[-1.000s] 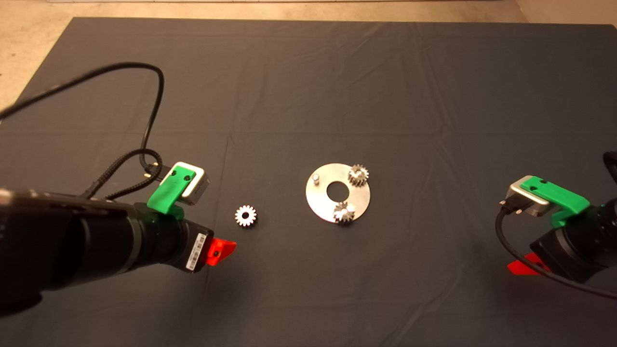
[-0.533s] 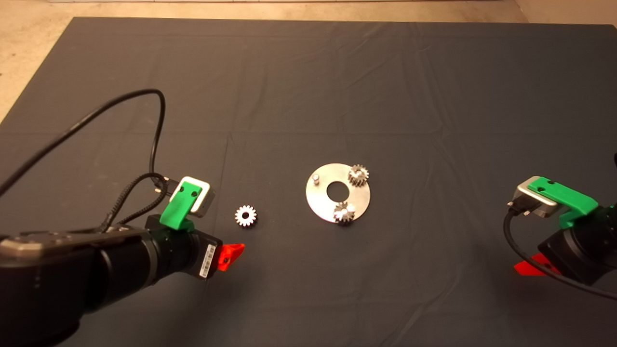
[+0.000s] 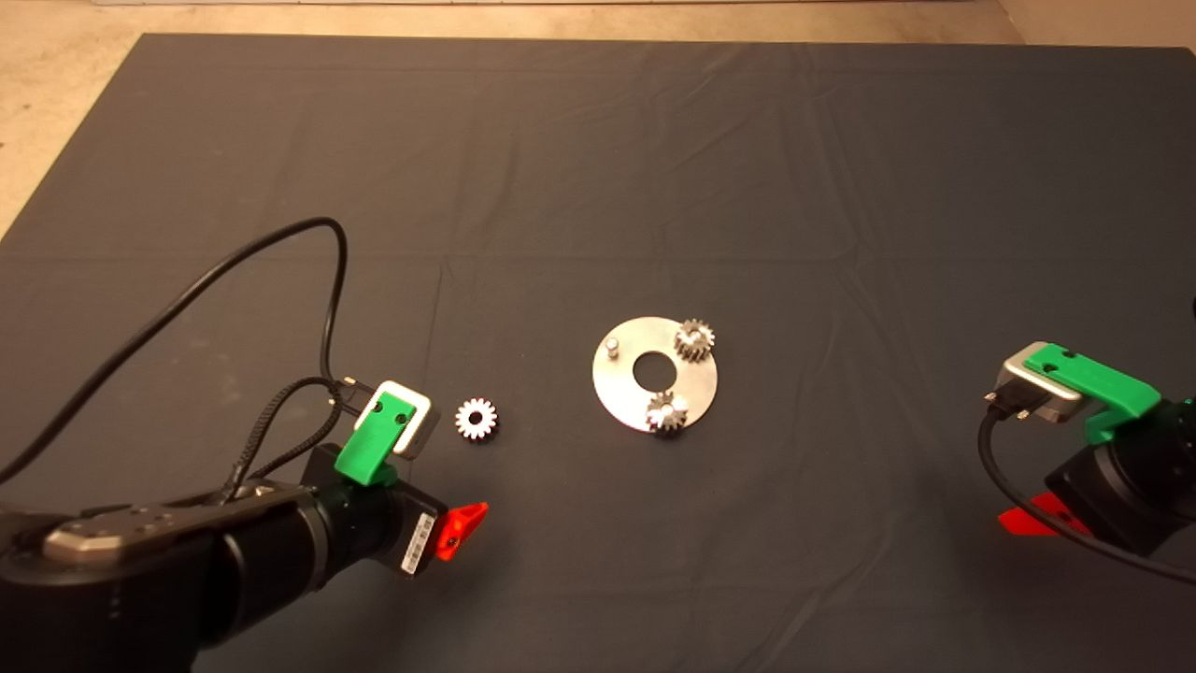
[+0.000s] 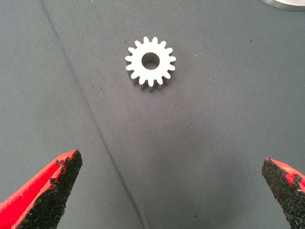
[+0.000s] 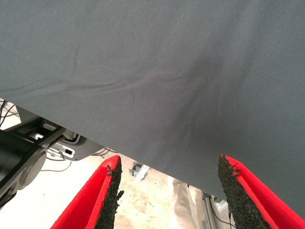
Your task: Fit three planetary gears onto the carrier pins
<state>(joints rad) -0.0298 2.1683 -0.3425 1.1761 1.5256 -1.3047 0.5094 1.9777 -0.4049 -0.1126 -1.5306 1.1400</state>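
- Head view: a flat round silver disc with a large central hole lies near the middle of the dark, faintly creased mat.
- Two of the planetary gears sit on the disc: one at its far right edge, one at its near edge, both toothed and grey-silver.
- One of the carrier pins, a short bare silver stud, stands upright on the disc's left side with nothing on it.
- The loose third gear lies flat on the mat, well apart from the disc, to its left.
- The left gripper reaches in from the lower left, just near of the loose gear and not touching it; a black cable loops above the arm.
- The right gripper waits at the lower right edge.
- Left wrist view: the loose gear shows bright flat teeth and a round bore, lying on woven cloth; the gripper's fingers with rough black pads are spread wide and hold nothing.
- Right wrist view: the right gripper's fingers are parted and empty over the mat's edge, with pale floor beyond.
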